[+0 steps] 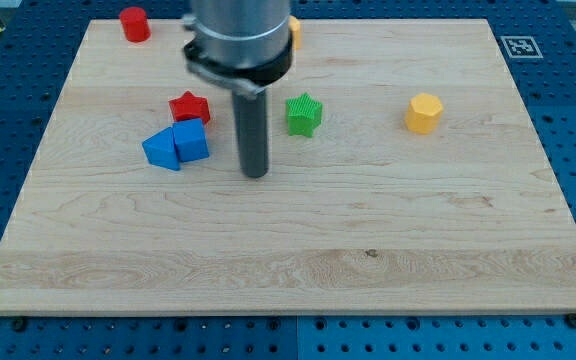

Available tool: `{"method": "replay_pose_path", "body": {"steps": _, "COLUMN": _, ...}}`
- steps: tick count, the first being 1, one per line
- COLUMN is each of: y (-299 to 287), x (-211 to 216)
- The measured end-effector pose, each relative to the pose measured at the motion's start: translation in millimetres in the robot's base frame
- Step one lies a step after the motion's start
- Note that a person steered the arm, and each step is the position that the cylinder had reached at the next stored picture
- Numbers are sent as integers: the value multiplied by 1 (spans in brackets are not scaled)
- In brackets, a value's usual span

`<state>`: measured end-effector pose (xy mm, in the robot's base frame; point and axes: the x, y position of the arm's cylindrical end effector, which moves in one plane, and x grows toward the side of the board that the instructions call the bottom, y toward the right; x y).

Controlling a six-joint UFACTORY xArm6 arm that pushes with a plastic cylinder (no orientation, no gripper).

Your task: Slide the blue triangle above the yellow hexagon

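The blue triangle (pixel 161 150) lies left of centre on the wooden board (pixel 288 260), touching a blue cube (pixel 191 140) on its right. The yellow hexagon (pixel 423 113) stands far off at the view's right, at about the same height. My tip (pixel 256 175) rests on the board a little to the right of the blue cube, apart from it, and well left of the hexagon. The rod rises to the arm's dark body at the view's top.
A red star (pixel 189 106) sits just above the blue cube. A green star (pixel 304 114) stands right of the rod. A red cylinder (pixel 134 23) is at the top left. An orange block (pixel 293 31) peeks out behind the arm.
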<state>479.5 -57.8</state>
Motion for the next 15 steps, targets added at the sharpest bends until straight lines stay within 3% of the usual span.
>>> {"method": "replay_pose_path", "body": {"steps": 2, "y": -145, "x": 8}}
{"method": "replay_pose_path", "body": {"steps": 4, "y": -152, "x": -37}}
{"method": "replay_pose_path", "body": {"steps": 7, "y": -35, "x": -23}}
{"method": "replay_pose_path", "body": {"steps": 11, "y": 5, "x": 44}}
{"method": "replay_pose_path", "body": {"steps": 15, "y": 89, "x": 29}}
